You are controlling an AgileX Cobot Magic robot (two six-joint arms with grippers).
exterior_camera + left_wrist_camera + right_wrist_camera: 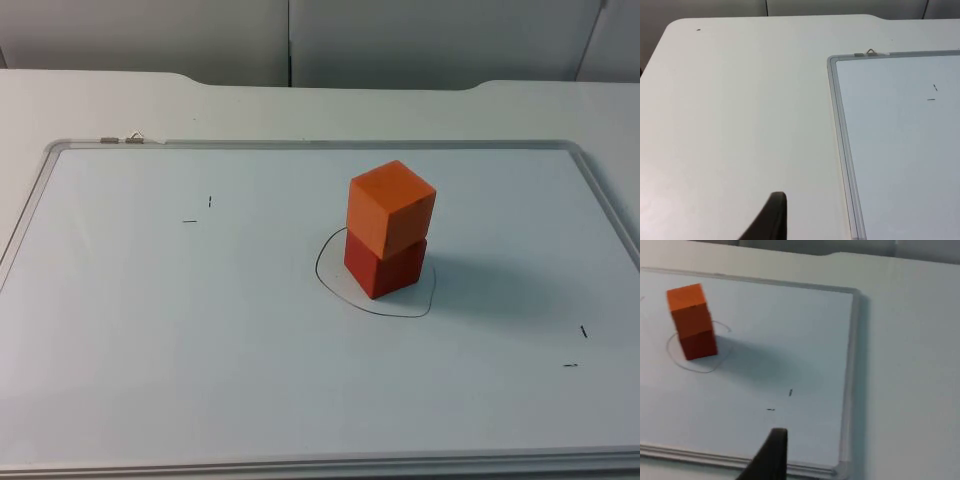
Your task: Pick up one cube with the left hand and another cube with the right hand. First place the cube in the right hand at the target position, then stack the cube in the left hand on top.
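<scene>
An orange cube (393,207) was seen stacked on a red cube (385,266), right of the top view's centre, inside a drawn outline (330,288) on a whiteboard (150,350) laid on the table (90,100). The left hand (771,220) was held over bare table beside the whiteboard's corner; the right hand (771,456) over the board's edge, well apart from the stack. Whether either hand was spread or pressed together could not be told.

White table top (90,105), matte, rounded corners. Framed whiteboard (200,330) lying flat on it, small pen marks, hanger clip at far edge. Grey partition wall (150,35) behind, vertical seams. Even, soft light.
</scene>
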